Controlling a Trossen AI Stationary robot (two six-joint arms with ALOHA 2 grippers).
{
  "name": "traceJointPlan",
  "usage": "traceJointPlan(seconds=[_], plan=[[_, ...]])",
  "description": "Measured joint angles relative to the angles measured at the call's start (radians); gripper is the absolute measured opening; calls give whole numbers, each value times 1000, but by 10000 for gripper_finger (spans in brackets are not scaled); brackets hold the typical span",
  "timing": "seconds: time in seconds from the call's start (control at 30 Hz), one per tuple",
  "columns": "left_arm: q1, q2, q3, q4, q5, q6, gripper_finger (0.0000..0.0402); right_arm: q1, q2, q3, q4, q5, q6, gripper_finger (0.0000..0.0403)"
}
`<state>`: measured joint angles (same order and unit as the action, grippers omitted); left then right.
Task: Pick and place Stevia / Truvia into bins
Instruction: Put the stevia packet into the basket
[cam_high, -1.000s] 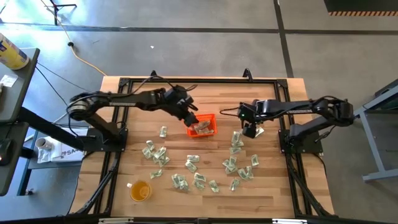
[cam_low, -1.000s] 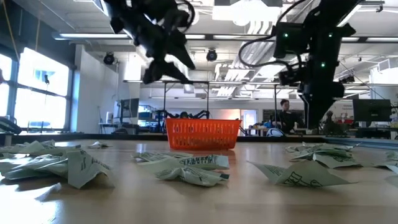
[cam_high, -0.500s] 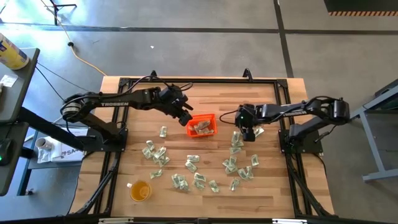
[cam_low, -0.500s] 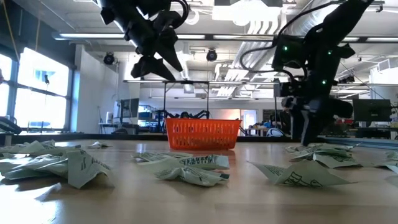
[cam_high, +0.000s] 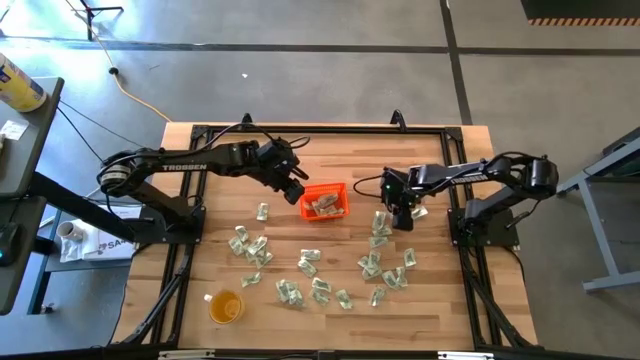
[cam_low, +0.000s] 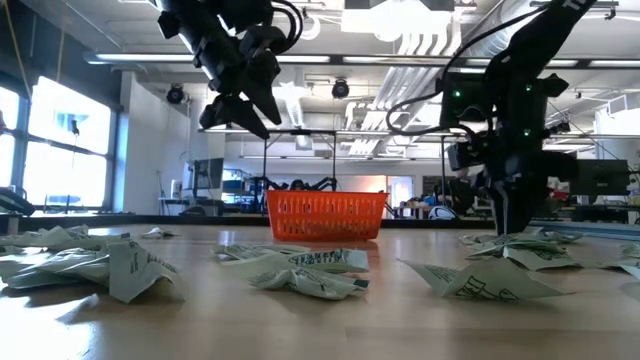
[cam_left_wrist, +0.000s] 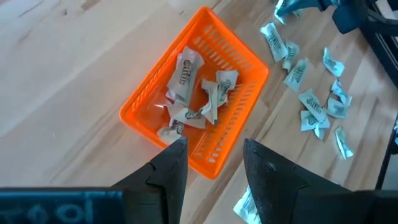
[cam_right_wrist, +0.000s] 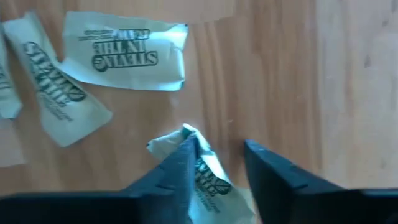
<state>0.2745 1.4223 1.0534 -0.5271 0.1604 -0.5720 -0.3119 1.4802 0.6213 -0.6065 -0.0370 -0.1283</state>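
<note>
While the left claw (cam_high: 297, 190) hangs half-open beside the bin (cam_high: 341, 190), the right claw (cam_high: 403, 222) has dropped, narrowing on 1 sachet (cam_right_wrist: 200, 163).

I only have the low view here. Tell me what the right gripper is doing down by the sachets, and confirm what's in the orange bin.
Observer: The right gripper is down at the table with a crumpled Stevia sachet between its fingers; from the right wrist view I can't tell if it's clamped yet.
Operator: Now the bin.
Observer: The orange bin holds several sachets, piled in the middle; its walls hide them from your view.
Operator: Give me the left gripper's position.
Observer: From above, the left gripper hangs beside the bin's left edge, not over it, fingers apart and empty.
</note>
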Motion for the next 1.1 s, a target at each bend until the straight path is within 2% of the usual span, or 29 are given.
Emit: traceJointPlan(seconds=[0.13, 0.2, 0.3, 0.43, 0.73, 0.83, 0.93, 1.1], plan=[[0, 0, 0, 0, -36, 1, 188, -3, 1, -2, 6, -50, 75, 27], [0, 0, 0, 0, -41, 2, 188, -3, 1, -3, 44, -89, 143, 10], [0, 0, 0, 0, -43, 2, 188, -4, 3, 11, 112, -144, 281, 18], [0, 0, 0, -9, -43, 3, 188, -5, -34, 86, 208, -152, 356, 3], [0, 0, 0, -81, -42, 21, 188, -56, -81, 405, 230, -128, 331, 1], [0, 1, 0, -81, -42, 33, 188, -53, -17, 497, 227, -151, 323, 1], [0, 1, 0, -78, -42, 49, 188, -37, 80, 552, 222, -242, 339, 3], [0, 1, 0, -121, -39, 52, 188, 5, 264, 593, 209, -321, 417, 33]])
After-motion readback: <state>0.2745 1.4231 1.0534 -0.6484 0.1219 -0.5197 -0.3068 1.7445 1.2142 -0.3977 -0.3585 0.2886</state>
